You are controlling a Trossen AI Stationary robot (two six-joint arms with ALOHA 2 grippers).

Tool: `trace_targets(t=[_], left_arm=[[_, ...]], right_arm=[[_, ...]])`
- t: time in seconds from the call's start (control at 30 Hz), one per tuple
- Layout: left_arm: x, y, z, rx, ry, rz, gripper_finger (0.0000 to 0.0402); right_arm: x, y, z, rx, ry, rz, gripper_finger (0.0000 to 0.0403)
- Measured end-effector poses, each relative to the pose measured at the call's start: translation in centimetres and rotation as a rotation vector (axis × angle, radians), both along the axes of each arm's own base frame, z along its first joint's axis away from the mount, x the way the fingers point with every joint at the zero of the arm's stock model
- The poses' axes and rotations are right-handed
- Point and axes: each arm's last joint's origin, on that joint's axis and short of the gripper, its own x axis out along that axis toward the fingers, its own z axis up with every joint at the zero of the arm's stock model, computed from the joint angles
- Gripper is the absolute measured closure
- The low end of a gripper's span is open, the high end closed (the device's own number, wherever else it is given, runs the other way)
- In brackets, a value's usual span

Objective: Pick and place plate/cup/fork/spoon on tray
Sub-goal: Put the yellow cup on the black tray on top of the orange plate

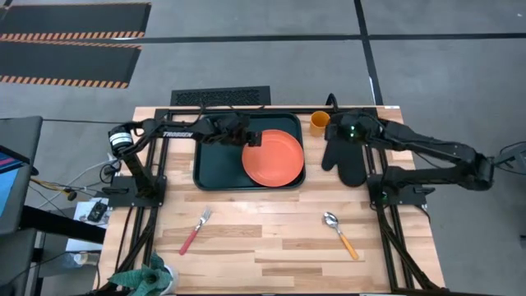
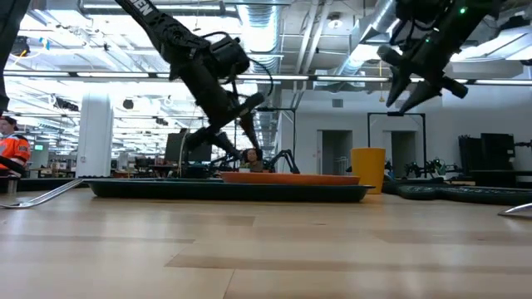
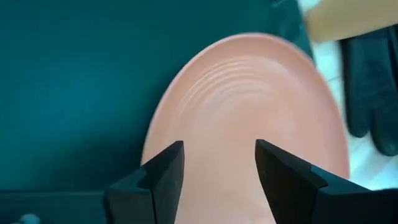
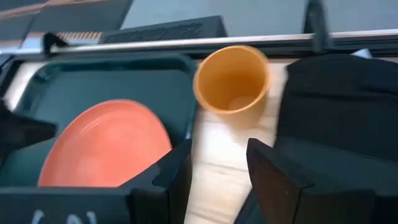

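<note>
The orange-red plate (image 1: 275, 160) lies flat in the right half of the dark green tray (image 1: 215, 160). My left gripper (image 1: 253, 136) is open and empty, hovering above the plate's far left rim (image 3: 186, 93); the low view shows it well clear of the plate (image 2: 291, 177). The orange-yellow cup (image 1: 319, 122) stands upright on the table by the tray's far right corner. My right gripper (image 1: 339, 130) is open and empty, raised just right of the cup (image 4: 231, 79). The fork (image 1: 196, 230) and the spoon (image 1: 340, 233) lie flat on the table near the front.
A black oven mitt (image 1: 345, 160) lies on the table right of the tray, under my right arm. A black grille (image 1: 220, 97) runs along the table's far edge. Bare wood (image 1: 263, 238) lies between the fork and the spoon.
</note>
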Motion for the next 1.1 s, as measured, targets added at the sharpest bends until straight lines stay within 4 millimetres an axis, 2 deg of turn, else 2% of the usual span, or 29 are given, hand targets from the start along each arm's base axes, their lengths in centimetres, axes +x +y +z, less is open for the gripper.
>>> trace_targets(t=[0.17, 0.3, 0.47, 0.67, 0.9, 1.0, 1.1], left_arm=[[0.9, 1.1, 2.8, 0.073, -0.015, -0.033, 0.0218], [1.5, 1.9, 5.2, 0.131, -0.065, -0.062, 0.0218], [2.0, 2.4, 6.9, 0.171, -0.104, -0.065, 0.0218], [1.6, 3.1, 7.0, 0.181, -0.097, -0.056, 0.0218], [1.5, 3.0, 6.8, 0.195, -0.064, -0.094, 0.0218], [1.5, 3.0, 6.8, 0.199, -0.062, -0.089, 0.0218], [1.5, 3.0, 6.8, 0.215, -0.052, -0.086, 0.0219]], right_arm=[[-0.3, -1.7, -0.7, 0.022, 0.040, -0.071, 0.0226], [0.0, -3.3, -1.8, 0.090, 0.067, -0.055, 0.0226], [0.5, -5.2, -3.3, 0.138, 0.105, -0.065, 0.0226], [1.2, -7.3, -4.7, 0.161, 0.095, -0.055, 0.0226], [1.5, -9.0, -6.8, 0.221, 0.128, -0.071, 0.0228], [1.7, -9.4, -7.2, 0.222, 0.140, -0.063, 0.0250], [1.8, -9.5, -7.4, 0.226, 0.140, -0.060, 0.0295]])
